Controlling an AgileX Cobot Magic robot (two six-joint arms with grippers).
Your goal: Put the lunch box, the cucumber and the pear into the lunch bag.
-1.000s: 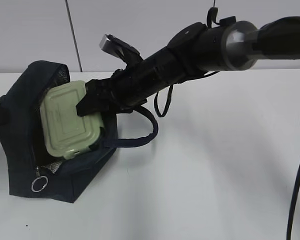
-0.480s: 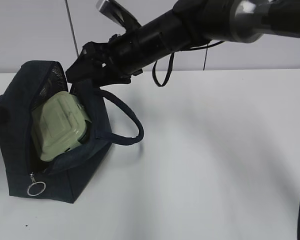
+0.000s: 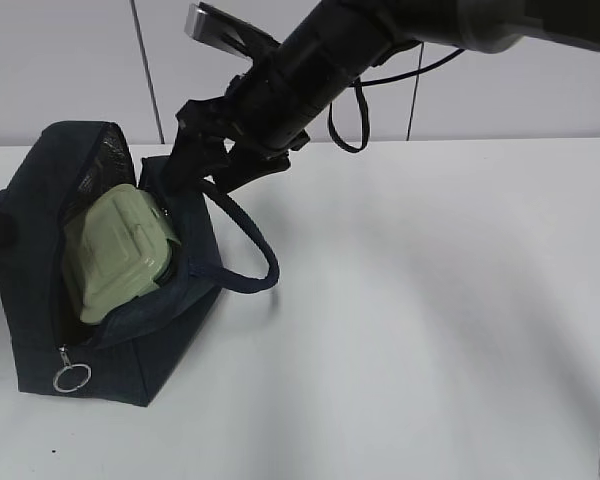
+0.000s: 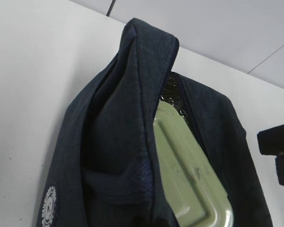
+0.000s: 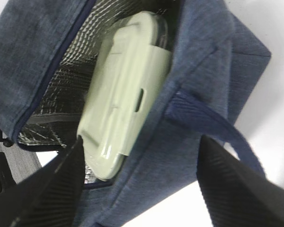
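Status: the small rectangular lunch box with the pale sage-green clip-on lid point(image 3: 115, 255) is sitting tilted inside the boxy dark navy fabric lunch bag point(image 3: 40, 320), leaning against the silvery quilted lining point(image 5: 66, 85), one corner of the lid showing in the open mouth. That item is looking done. The cucumber and the pear are not appearing in any view, so two of the three items are judged outstanding.

Right arm: it is reaching in from upper right across the middle, angling down toward the bag's mouth. The right gripper point(image 3: 195, 150) is hovering just above the bag's rim, beside the looped padded handle point(image 3: 250, 240), jaws standing wide apart and holding nothing; in the right wrist view both fingertips point(image 5: 232, 184) are framing the lunch box without touching it.

Left gripper: partly in frame at the left edge; judged closed, presumably pinching the bag's far edge, though the contact is not visible.
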